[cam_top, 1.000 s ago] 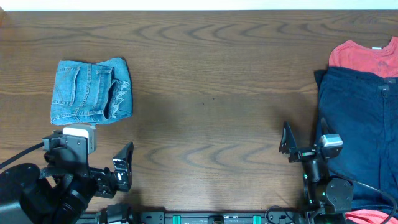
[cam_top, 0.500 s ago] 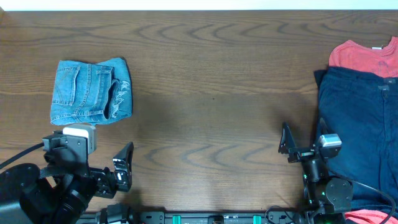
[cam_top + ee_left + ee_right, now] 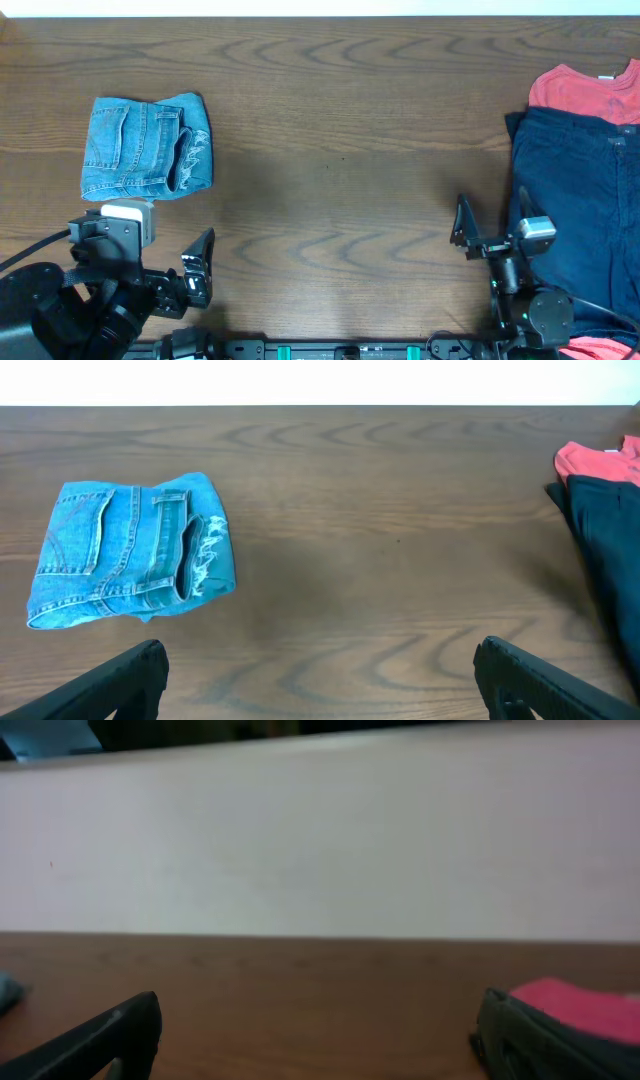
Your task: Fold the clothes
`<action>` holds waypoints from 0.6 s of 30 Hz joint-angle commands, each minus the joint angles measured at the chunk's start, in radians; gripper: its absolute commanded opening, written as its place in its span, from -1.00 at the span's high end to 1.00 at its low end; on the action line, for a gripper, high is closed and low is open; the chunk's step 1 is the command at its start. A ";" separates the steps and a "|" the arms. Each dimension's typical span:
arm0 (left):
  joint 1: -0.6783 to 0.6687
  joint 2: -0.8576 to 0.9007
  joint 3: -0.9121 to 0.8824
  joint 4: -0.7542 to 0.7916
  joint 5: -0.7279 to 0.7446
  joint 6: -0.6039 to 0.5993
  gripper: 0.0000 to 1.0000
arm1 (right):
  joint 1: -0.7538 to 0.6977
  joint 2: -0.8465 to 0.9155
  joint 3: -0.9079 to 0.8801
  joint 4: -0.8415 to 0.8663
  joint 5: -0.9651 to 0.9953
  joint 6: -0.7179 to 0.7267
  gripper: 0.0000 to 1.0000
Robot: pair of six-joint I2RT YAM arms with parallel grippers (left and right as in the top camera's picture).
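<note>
The light blue jeans [image 3: 146, 147] lie folded into a compact bundle at the left of the wooden table, back pocket up, frayed whitish edge on the right side. They also show in the left wrist view [image 3: 130, 550]. My left gripper [image 3: 200, 262] is open and empty near the front edge, below the jeans; its fingers frame the left wrist view [image 3: 320, 680]. My right gripper [image 3: 463, 230] is open and empty at the front right, tilted up; its fingers show in the right wrist view [image 3: 320, 1030].
A dark navy garment [image 3: 575, 210] lies at the right edge on top of a red garment [image 3: 585, 90], which also shows in the left wrist view [image 3: 600, 460]. A pale wall [image 3: 320, 840] stands behind the table's far edge.
The right arm has shifted slightly. The jeans and the left arm have not moved.
</note>
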 commanded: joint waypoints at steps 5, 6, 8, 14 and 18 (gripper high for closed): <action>-0.004 0.000 0.010 -0.001 -0.005 0.017 -0.96 | -0.010 0.002 0.023 -0.013 -0.010 -0.058 -0.98; -0.004 0.000 0.010 -0.001 -0.005 0.017 -0.96 | -0.009 0.002 0.009 -0.015 -0.019 -0.057 -0.99; -0.004 0.000 0.010 -0.001 -0.005 0.017 -0.96 | -0.009 0.000 -0.021 -0.015 -0.032 -0.057 -0.98; -0.004 0.000 0.010 -0.001 -0.005 0.017 -0.96 | -0.009 -0.022 -0.050 -0.101 -0.035 -0.051 -0.99; -0.004 0.000 0.010 -0.001 -0.005 0.017 -0.96 | -0.009 -0.022 -0.050 -0.172 -0.038 -0.051 -0.99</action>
